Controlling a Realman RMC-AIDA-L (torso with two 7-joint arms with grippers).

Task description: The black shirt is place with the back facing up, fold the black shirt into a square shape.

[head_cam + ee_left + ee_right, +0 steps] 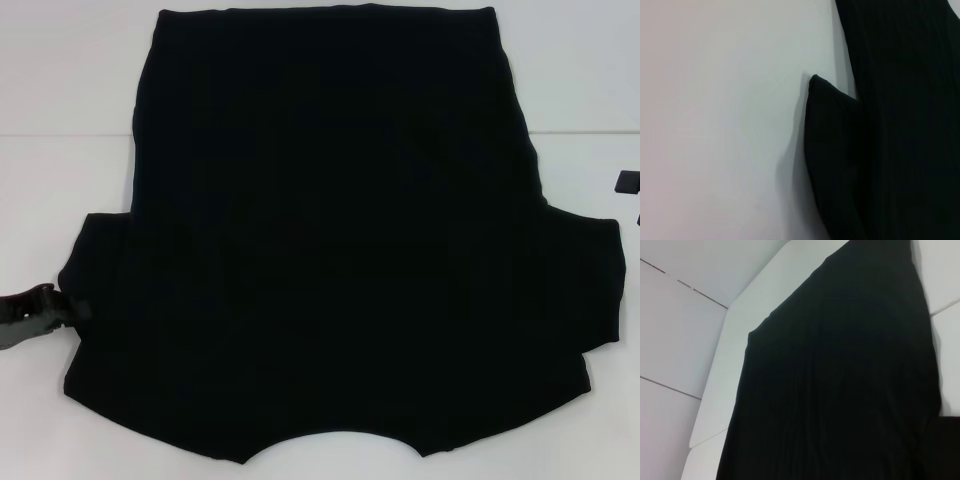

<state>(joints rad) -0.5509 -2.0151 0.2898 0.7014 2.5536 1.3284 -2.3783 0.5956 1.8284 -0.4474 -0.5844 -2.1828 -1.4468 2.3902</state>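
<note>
The black shirt (330,240) lies spread flat on the white table, neckline toward me and hem at the far edge, with no lettering showing. Its sleeves stick out to both sides. My left gripper (40,308) sits low at the table's left, right at the edge of the left sleeve (90,270). The left wrist view shows that sleeve (832,150) raised slightly off the table beside the shirt's body (910,120). Only a small black part of my right gripper (627,183) shows at the right edge, just off the right sleeve (590,280). In the right wrist view the shirt (840,380) stretches away.
The white table (60,180) shows bare on both sides of the shirt. A seam line crosses the table (60,134) behind the grippers. The hem reaches almost to the far edge, and pale wall panels (675,340) stand beyond the table.
</note>
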